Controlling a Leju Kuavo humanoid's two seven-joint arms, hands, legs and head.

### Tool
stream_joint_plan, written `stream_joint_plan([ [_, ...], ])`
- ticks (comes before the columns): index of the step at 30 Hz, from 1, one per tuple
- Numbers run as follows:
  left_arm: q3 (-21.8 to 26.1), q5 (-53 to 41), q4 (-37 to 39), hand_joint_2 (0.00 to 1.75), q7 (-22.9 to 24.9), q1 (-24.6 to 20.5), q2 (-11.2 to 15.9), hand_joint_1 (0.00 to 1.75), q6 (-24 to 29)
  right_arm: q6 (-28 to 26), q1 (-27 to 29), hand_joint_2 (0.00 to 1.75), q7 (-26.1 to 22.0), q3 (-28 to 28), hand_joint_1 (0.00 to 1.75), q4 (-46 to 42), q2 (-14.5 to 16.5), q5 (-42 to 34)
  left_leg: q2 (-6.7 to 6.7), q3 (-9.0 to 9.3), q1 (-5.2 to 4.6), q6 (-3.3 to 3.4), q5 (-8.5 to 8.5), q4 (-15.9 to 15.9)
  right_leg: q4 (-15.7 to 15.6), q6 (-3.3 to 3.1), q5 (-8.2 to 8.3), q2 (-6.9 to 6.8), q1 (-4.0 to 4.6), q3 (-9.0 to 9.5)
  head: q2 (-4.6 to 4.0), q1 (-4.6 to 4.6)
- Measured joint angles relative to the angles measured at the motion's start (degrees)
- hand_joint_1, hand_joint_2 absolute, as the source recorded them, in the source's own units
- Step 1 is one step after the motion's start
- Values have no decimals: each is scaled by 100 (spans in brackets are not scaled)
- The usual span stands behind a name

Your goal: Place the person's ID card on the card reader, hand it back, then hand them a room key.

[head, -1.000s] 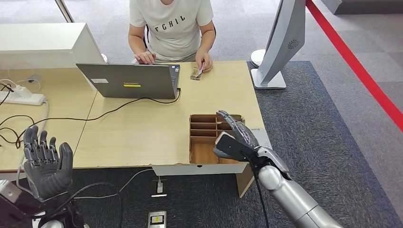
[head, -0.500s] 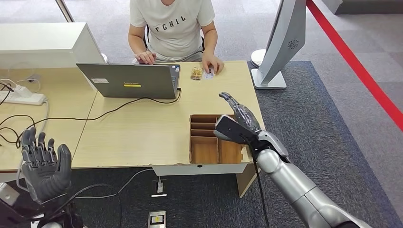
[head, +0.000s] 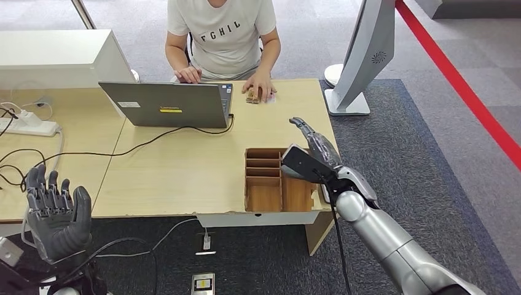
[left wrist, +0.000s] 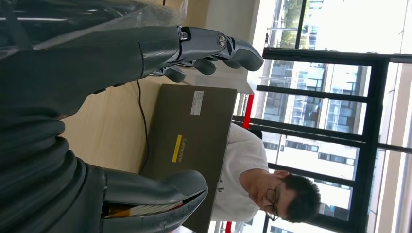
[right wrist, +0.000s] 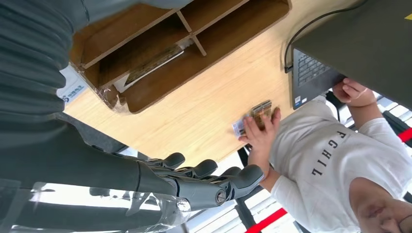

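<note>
The left hand sits in the lower left of the head view, below the desk edge, palm forward, fingers wide apart and holding nothing. In its wrist view the thumb and fingers are far apart too.

Up and to the right is the laptop, lid toward the robot. Beside its yellow strip it reads "Lenovo" in the left wrist view. Behind it sits the person in a white shirt with "FGHIL" on it.

In the upper middle of the head view, the person's hand lies flat on the desk, over what looks like the ID card – a pale corner peeks out in the right wrist view, beside a small brown thing I cannot name.

Lower right of middle is the brown tray with slots. The right hand hangs over it, fingers stretched toward the person, holding nothing.

My guess – this is just after a card was put in the tray. Next the right hand should move off to the right, away from the tray
</note>
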Motion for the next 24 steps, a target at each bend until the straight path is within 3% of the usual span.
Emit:
stream_joint_plan([
  [14,-11,-41,-43,175,61,-21,4,0,0,-629,-200,175,16,-156,0,1123,-98,42,0,0,0,0,0,0,0,0,0,0,0,-1,0,0],
  [24,-12,-45,-49,175,44,-16,4,0,0,-687,-247,175,-40,-241,1,1588,-135,74,0,-1,0,0,0,0,0,0,0,0,0,-1,0,1],
])
